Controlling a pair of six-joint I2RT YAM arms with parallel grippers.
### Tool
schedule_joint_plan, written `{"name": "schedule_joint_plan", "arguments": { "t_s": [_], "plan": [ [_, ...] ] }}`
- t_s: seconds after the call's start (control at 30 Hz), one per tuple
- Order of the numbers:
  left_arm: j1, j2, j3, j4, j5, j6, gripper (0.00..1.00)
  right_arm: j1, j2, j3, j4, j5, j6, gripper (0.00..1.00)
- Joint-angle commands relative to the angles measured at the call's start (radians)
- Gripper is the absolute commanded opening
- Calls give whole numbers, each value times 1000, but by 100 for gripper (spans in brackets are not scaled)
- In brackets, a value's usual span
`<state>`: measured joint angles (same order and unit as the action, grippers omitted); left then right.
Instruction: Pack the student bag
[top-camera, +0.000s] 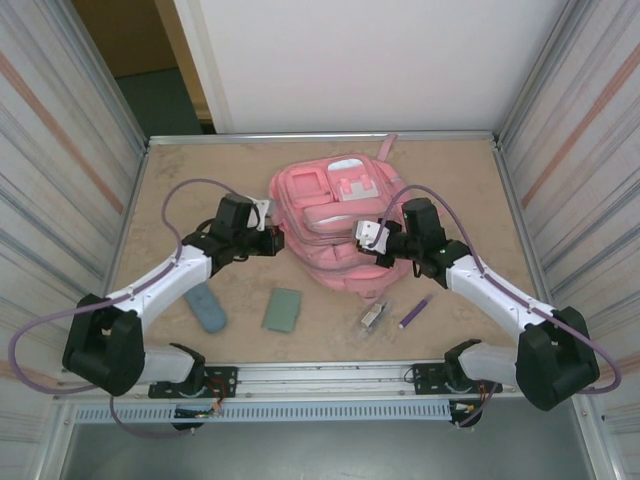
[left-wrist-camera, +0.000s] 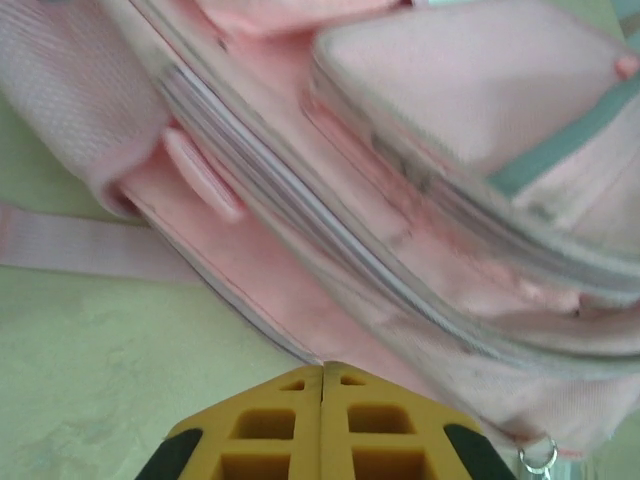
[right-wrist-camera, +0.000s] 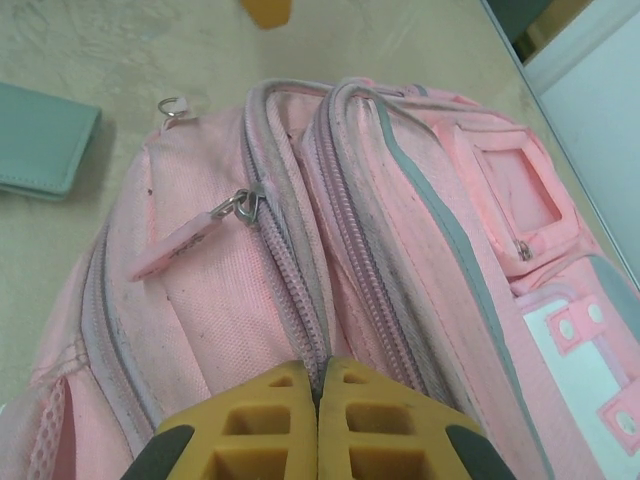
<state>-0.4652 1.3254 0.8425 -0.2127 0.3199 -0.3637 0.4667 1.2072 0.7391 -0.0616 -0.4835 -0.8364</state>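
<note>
Located pink fabric backpack (top-camera: 335, 225) at centre of beige stone-patterned table (top-camera: 180, 190), left gripper (top-camera: 274, 241) at its left flank, right gripper (top-camera: 363, 238) near its middle. Found in a row before it, left to right: blue-grey oblong pouch (top-camera: 207, 307), green flat wallet (top-camera: 284, 310), small silver metal object (top-camera: 374, 316), purple pen (top-camera: 415, 311).

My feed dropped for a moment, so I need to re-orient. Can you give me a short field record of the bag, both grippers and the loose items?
bag: student bag lying front-up mid-table; zips in view look closed
left gripper: shut, tips at the bag's left flank
right gripper: shut, tips on a zip seam near the bag's middle
fabric pinched: cannot tell for either
loose, on the table near the bag: blue-grey pouch, green flat case, small silvery item, purple pen
</note>
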Motion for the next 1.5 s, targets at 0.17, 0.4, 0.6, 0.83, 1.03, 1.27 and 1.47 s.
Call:
{"name": "schedule_joint_plan", "arguments": {
  "t_s": [0.17, 0.4, 0.6, 0.83, 1.03, 1.27, 1.47],
  "plan": [
    [-206, -49, 30, 109, 121, 95, 40, 4, -9, 32, 51, -41, 34, 2],
    [-283, -3, 68, 99, -72, -58, 43, 6, -6, 43, 62, -73, 74, 2],
    [-307, 108, 128, 101, -33, -60, 39, 17, -7, 48, 62, -79, 85, 2],
    [-326, 163, 177, 109, 7, -78, 38, 61, -4, 45, 60, 5, 73, 2],
    [-331, 186, 165, 110, -66, -119, 19, 124, 10, 14, 134, 59, 105, 1],
    [-299, 117, 142, -7, -145, -67, 0, 127, 7, 1, 89, 191, 60, 1],
    [-211, -14, 57, -166, -340, -45, 0, 92, -41, -29, 62, 239, -1, 0]
  ]
}}
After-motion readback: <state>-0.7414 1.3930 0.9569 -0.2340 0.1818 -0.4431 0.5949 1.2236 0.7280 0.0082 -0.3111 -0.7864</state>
